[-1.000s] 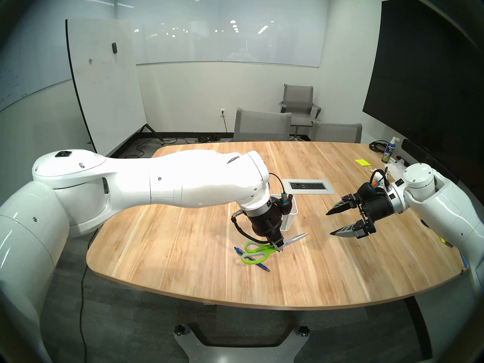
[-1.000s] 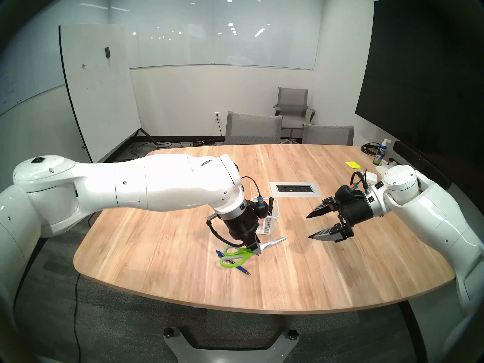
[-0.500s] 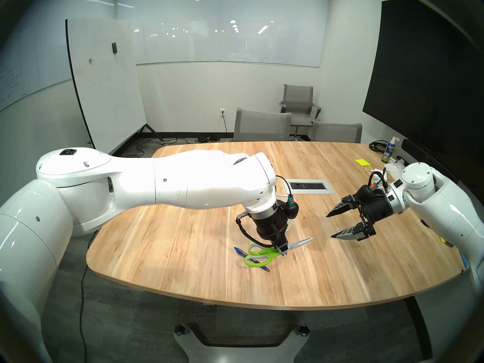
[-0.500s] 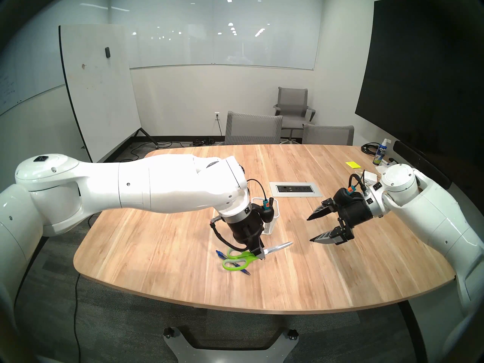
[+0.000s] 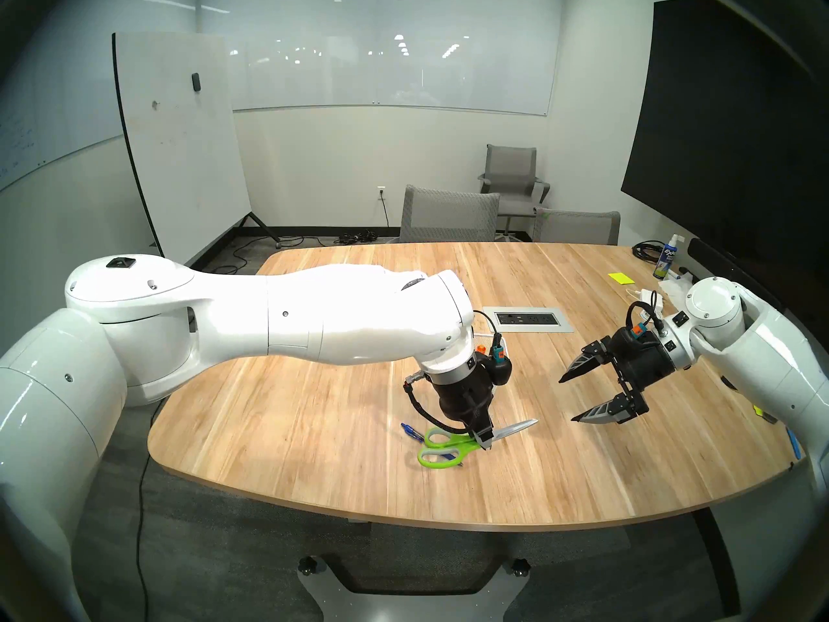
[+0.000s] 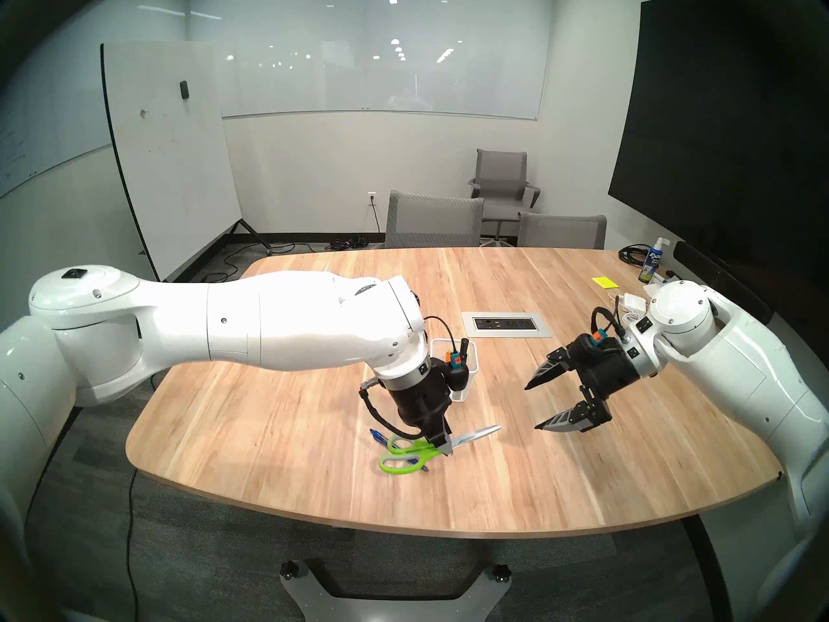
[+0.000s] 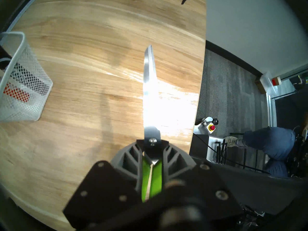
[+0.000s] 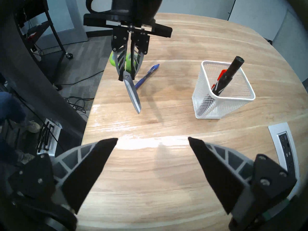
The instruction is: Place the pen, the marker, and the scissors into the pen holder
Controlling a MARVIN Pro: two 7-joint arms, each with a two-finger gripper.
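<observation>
**Scissors pinched at the pivot, holder waiting just behind**

Farthest left on the pale wooden counter (image 5: 314, 428): slim dark-blue ballpoint pen (image 5: 410, 431), lying flat, partly under the loop handles. Next, large scissors with lime-green and grey handles and silver blades (image 5: 442, 450), handles low over the pen, blades angled up toward the right. Left gripper (image 5: 484, 441) clenched on the scissors at the pivot screw, fingers (image 7: 128, 160) pressed against both sides of the green shank. Just behind the wrist, small white wire-mesh pen holder (image 6: 462, 374), upright, with a thick black marker (image 8: 228, 75) already leaning inside. Well to the right, right gripper (image 5: 572, 396) spread wide and empty, hovering above the counter.

Judged best for the lift: raise straight up so the handles clear the pen without dragging it, then swing the blades downward before lowering into the holder, aiming for the corner away from the marker. Pivot grip looks narrow; slow turning advised against slipping.

Left wrist view alone: the screw and shank between the fingers, confirming the hold. Right wrist view alone: the holder's open mouth and the marker inside, largely hidden behind the wrist in the head views. Head views alone: both arms together and the handles overlapping the pen.
</observation>
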